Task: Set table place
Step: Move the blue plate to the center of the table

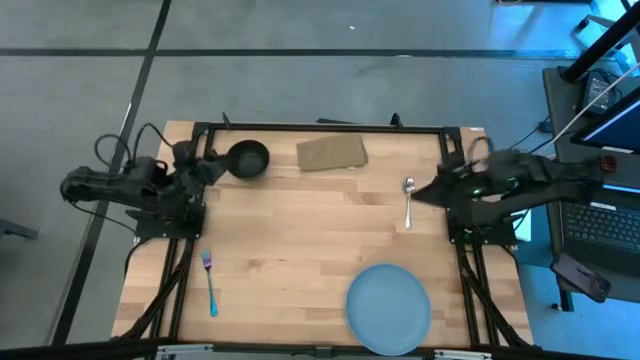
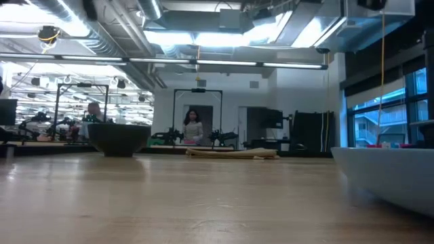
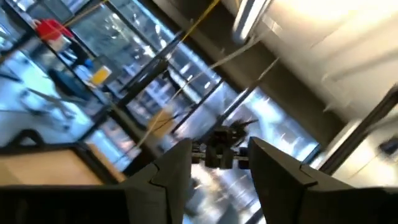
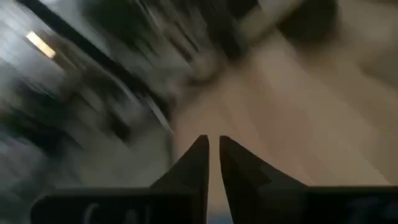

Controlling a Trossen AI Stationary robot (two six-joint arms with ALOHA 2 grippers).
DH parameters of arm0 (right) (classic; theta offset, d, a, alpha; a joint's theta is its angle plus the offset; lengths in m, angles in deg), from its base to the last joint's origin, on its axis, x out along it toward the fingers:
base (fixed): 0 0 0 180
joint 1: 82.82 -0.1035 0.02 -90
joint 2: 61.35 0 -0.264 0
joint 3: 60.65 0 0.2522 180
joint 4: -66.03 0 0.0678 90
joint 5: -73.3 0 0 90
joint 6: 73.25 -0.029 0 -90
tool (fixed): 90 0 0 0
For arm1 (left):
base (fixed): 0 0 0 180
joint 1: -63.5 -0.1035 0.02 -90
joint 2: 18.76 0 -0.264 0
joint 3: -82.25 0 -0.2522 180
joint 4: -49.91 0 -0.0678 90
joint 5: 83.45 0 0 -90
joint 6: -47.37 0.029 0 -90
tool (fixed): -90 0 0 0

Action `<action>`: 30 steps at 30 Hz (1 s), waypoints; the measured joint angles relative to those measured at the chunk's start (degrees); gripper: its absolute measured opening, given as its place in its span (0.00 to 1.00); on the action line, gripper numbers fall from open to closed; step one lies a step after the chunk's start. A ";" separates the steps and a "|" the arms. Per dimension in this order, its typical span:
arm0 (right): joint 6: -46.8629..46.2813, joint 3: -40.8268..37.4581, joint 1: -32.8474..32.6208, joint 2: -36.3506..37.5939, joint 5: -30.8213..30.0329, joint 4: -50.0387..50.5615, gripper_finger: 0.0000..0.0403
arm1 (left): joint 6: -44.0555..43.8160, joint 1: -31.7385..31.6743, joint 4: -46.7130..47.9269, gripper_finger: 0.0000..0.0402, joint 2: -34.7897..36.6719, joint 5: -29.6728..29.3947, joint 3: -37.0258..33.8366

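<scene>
The black bowl stands on its base at the table's far left and also shows in the low view. The silver spoon lies flat at the right. The pale blue plate sits at the near edge, right of the middle. The blue-handled fork lies at the near left. My left gripper is open and empty just left of the bowl, pointing up into the room in its wrist view. My right gripper is shut and empty, just right of the spoon.
A flat tan cloth lies at the table's far edge, between the bowl and the spoon. The table's black frame runs along the edges. Bare wood lies in the middle. People stand far off in the room.
</scene>
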 joint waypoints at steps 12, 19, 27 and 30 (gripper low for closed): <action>3.70 8.10 0.28 -23.35 22.52 20.84 0.11 | 9.01 0.01 28.10 0.48 -26.03 6.45 27.65; 2.65 8.10 0.11 -36.19 35.36 21.47 0.11 | 9.67 -1.17 30.19 0.52 -29.09 6.27 28.63; 3.90 8.10 0.12 -44.89 38.17 22.54 0.11 | 9.70 -2.05 30.60 0.52 -28.84 6.12 28.69; 3.96 8.10 0.15 -45.46 34.49 21.91 0.11 | 9.70 -2.02 30.62 0.52 -29.06 6.19 28.69</action>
